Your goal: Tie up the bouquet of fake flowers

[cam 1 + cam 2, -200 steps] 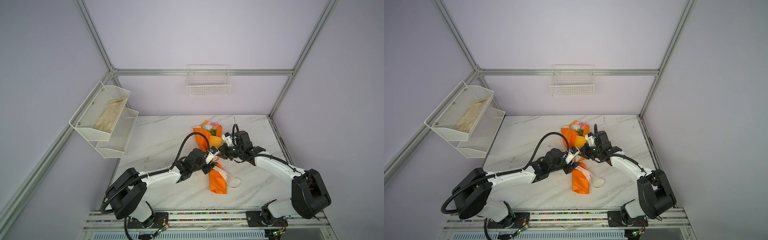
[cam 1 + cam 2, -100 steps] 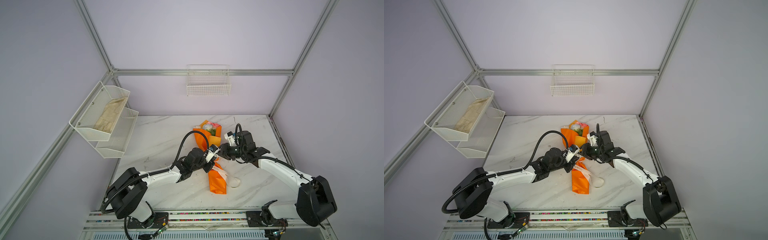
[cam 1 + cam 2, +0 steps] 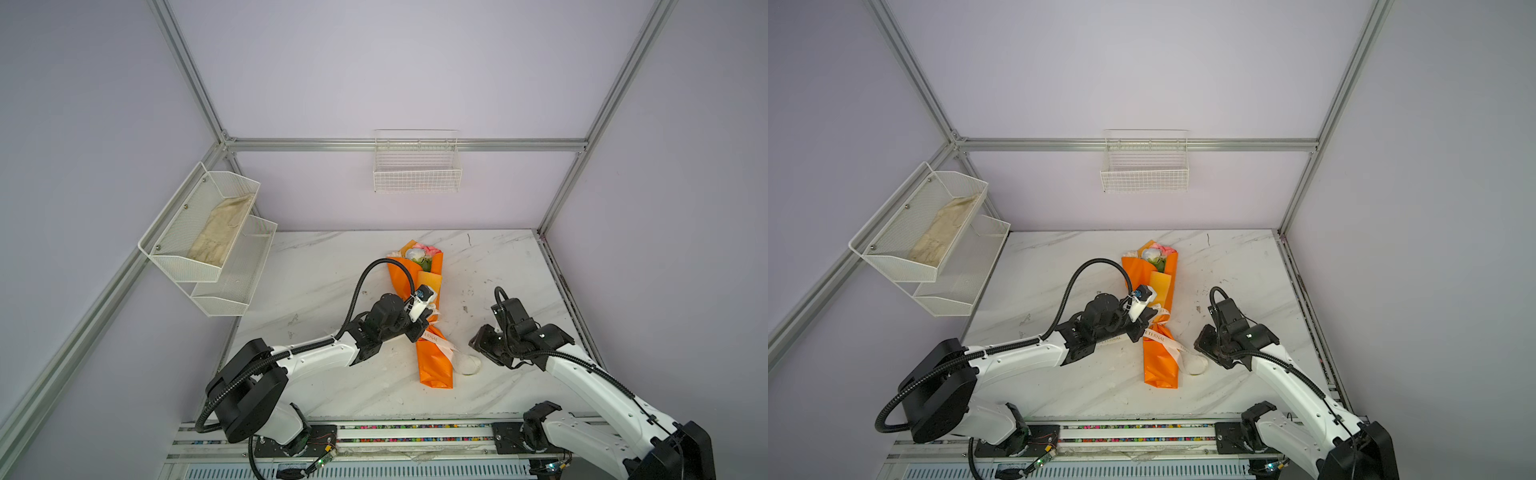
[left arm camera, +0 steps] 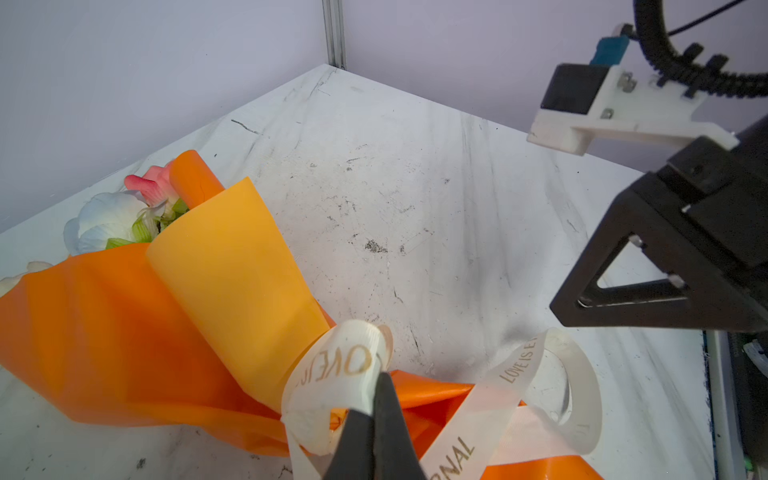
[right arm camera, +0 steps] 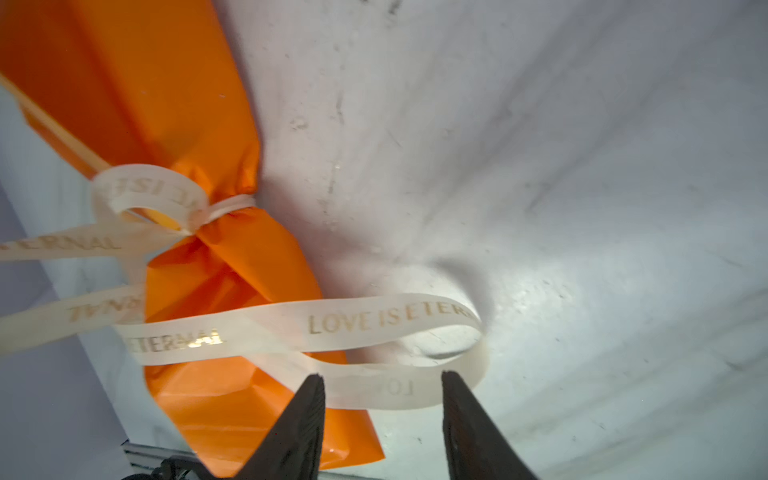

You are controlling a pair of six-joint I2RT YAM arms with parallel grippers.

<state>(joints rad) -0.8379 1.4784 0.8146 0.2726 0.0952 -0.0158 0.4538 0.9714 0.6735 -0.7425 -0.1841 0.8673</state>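
The bouquet of fake flowers (image 3: 434, 361) (image 3: 1158, 365) lies on the marble table, wrapped in orange paper, with its white and pink blooms (image 4: 112, 216) pointing to the back wall. A cream printed ribbon (image 3: 442, 347) (image 5: 374, 322) is knotted round its waist. My left gripper (image 3: 428, 326) (image 4: 379, 380) is shut on a small ribbon loop (image 4: 332, 365) at the knot. My right gripper (image 3: 478, 345) (image 5: 382, 376) stands open to the right of the wrap, just short of a big ribbon loop (image 3: 1194, 363) lying on the table, and holds nothing.
A white mesh shelf (image 3: 199, 266) on the left wall holds a beige cloth (image 3: 220, 237). A wire basket (image 3: 417, 174) hangs on the back wall. The marble table (image 3: 324, 266) ends at a metal rail (image 3: 374, 432) in front.
My left gripper has shut on the ribbon loop at the knot. My right gripper has opened, let go of the ribbon, and drawn back to the right and toward the front.
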